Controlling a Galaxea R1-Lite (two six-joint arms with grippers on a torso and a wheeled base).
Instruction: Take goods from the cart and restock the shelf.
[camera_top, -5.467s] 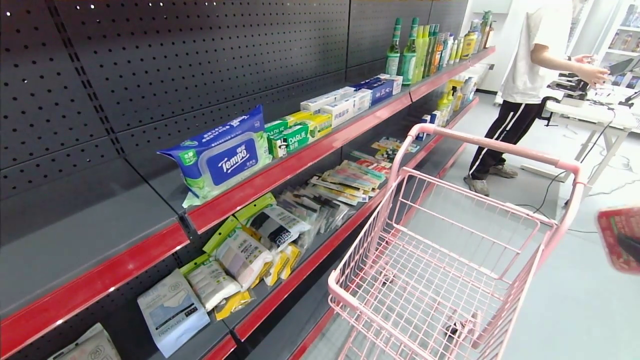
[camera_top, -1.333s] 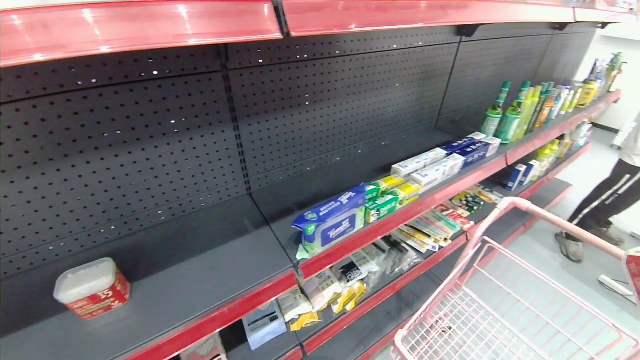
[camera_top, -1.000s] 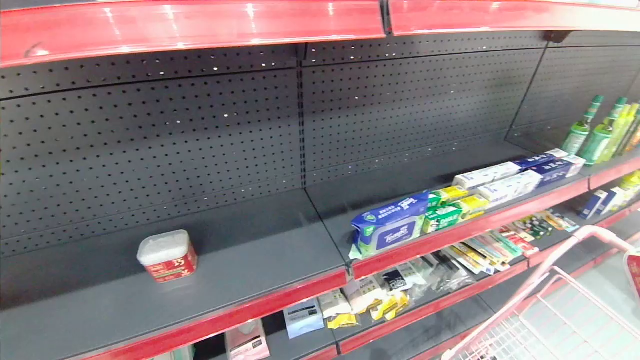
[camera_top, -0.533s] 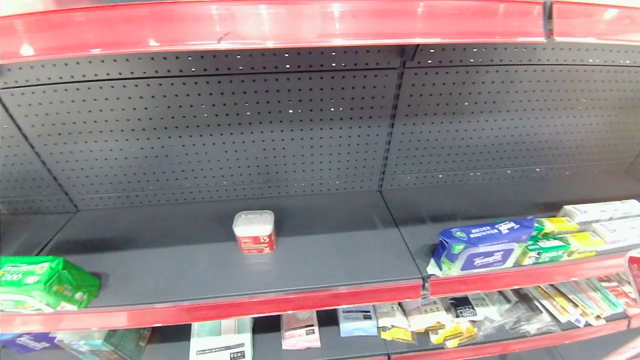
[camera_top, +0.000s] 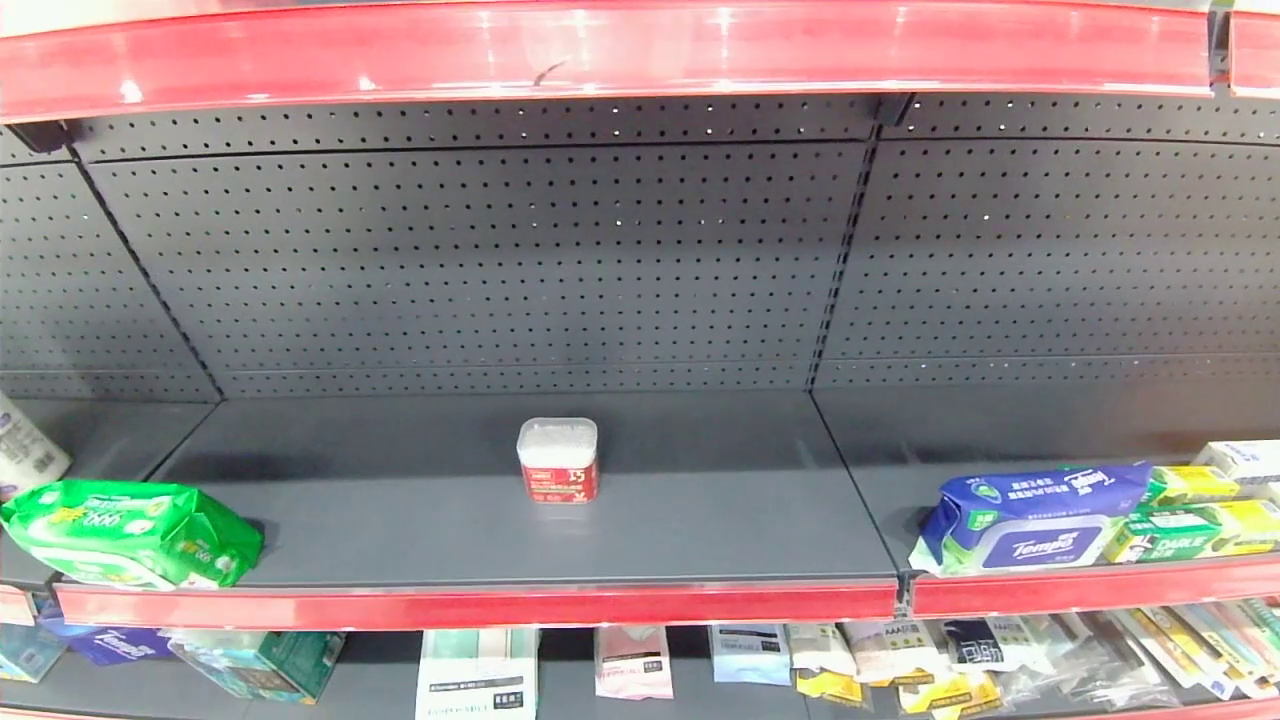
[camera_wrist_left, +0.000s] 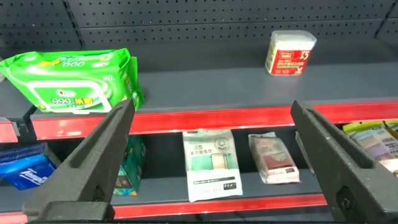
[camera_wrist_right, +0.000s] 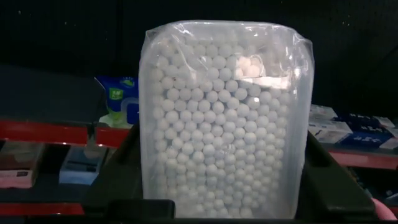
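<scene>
Closest in, the right gripper (camera_wrist_right: 225, 183) has its jaws clamped on either side of a clear tub (camera_wrist_right: 224, 106) packed with small white beads, held upright in front of the shelving. The left gripper (camera_wrist_left: 211, 112) hangs with its jaws wide apart and nothing between them, facing the red front edge of the shelf (camera_top: 480, 605). Below that edge, flat packets (camera_top: 478, 685) lie in a row on the lower shelf. On the shelf itself, a green wipes pack (camera_top: 130, 535) lies at the left front and a blue wipes pack (camera_top: 1040, 520) at the right front, with toothpaste boxes (camera_top: 1190, 520) just beside it. Farther back, near the middle, a red-labelled tub (camera_top: 558, 460) stands upright, well apart from both packs, before the pegboard back (camera_top: 500, 250).
</scene>
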